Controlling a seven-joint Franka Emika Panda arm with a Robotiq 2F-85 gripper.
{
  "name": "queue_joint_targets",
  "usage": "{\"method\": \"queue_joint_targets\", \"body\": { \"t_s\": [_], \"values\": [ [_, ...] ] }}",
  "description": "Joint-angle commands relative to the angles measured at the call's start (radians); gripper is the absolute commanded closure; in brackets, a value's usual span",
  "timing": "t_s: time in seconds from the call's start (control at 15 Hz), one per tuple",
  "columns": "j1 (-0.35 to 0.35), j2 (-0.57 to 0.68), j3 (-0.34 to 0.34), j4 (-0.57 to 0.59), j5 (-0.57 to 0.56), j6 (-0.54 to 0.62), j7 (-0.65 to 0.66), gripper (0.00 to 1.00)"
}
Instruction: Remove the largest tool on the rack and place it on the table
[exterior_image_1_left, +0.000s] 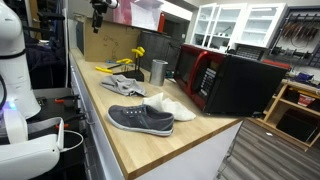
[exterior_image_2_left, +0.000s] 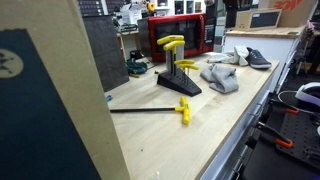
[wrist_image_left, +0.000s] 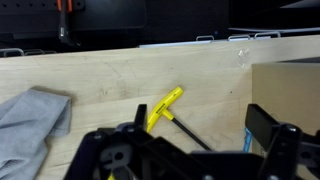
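The long yellow-handled tool with dark metal shaft (wrist_image_left: 165, 108) is noted lying flat on the light-wood worktop (wrist_image_left: 120, 75), directly beneath the claw (wrist_image_left: 200, 140). Its shaft is angled diagonally across the gap. The claw is seen spread wide, empty.

Several yellow-handled tools (exterior_image_2_left: 172, 42) — the largest tool (wrist_image_left: 165, 110) among them — one rack (exterior_image_2_left: 180, 88), one shoe (exterior_image_1_left: 140, 119), one steel cup (exterior_image_1_left: 158, 71), one microwave (exterior_image_1_left: 225, 82).

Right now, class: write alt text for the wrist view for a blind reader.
A yellow-handled tool lies flat on the wooden table, just ahead of the open gripper. A grey cloth lies nearby.
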Motion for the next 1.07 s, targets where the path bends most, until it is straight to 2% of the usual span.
{"method": "queue_joint_targets", "body": {
  "t_s": [0.0,0.53,1.0],
  "values": [
    [-0.012,-0.001,0.01,0.002,0.004,-0.004,-0.004,0.0],
    [-0.012,-0.001,0.01,0.002,0.004,-0.004,-0.004,0.0],
    [-0.057,0.053,-0.06,0.094,-0.043,-0.082,-0.1,0.0]
  ]
}}
